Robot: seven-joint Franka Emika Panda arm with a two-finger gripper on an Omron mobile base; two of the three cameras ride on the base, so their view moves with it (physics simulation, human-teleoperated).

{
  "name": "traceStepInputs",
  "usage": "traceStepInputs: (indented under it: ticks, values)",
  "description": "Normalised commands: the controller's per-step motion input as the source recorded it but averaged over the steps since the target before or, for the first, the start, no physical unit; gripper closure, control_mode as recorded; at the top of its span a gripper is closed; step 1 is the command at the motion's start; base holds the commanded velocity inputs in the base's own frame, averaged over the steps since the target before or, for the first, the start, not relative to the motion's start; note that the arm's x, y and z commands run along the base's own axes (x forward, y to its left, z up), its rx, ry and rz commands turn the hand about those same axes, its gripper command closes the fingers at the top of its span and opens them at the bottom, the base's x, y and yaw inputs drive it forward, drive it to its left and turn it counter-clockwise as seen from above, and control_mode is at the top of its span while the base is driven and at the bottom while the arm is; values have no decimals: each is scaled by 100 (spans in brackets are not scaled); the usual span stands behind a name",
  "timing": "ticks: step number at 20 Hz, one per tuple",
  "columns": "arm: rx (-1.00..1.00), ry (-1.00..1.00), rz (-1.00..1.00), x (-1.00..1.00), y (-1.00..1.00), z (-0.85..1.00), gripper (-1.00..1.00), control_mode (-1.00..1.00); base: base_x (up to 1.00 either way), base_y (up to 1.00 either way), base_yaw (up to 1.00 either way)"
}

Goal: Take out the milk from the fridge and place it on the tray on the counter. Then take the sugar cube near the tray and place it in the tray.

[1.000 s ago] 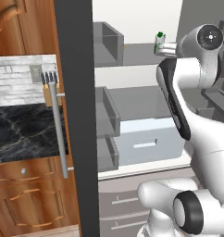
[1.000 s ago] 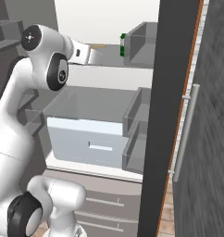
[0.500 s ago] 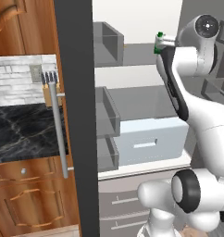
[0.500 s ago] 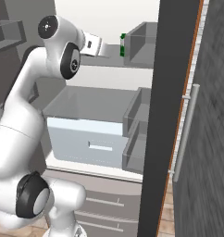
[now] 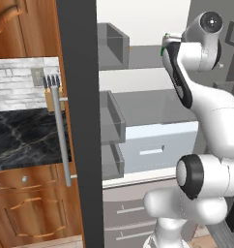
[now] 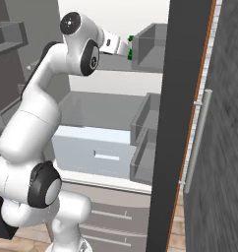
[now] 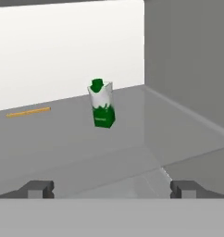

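The milk (image 7: 102, 104), a small carton with a green base, white top and green cap, stands upright on an upper shelf of the open fridge (image 5: 76, 72). In the hand view it sits some way beyond my gripper (image 7: 111, 189), whose fingertips (image 7: 37, 189) stand wide apart with nothing between them. From the right base view the gripper (image 6: 126, 49) is just short of the milk (image 6: 131, 55), which peeks out green behind it. In the left base view a sliver of the milk (image 5: 162, 50) shows beside my forearm. A strip of black marble counter (image 5: 22, 138) lies left of the fridge door.
The dark door (image 6: 182, 98) with its silver bar handle (image 5: 61, 140) stands open, and grey door bins (image 5: 111, 46) line its inner side. A pale drawer (image 5: 155, 145) sits below the shelf. A thin yellow strip (image 7: 28, 112) lies on the shelf. A knife block (image 5: 51, 89) stands on the counter.
My arm has swung up and forward into the fridge, bringing the open gripper to the upper shelf close to the milk. The milk has not moved.
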Motion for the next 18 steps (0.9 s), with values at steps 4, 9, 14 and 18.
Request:
traceStepInputs:
  ticks: [4, 9, 14, 18]
  values:
    - [0, 0, 0, 54, -6, 0, -100, -100, 0, 0, 0]
    - [0, 0, 0, 57, -5, -6, -100, -100, 0, 0, 0]
    - [0, -1, 0, 47, -16, -14, -100, -100, 0, 0, 0]
    - [0, 0, 0, 46, -14, -14, -100, -100, 0, 0, 0]
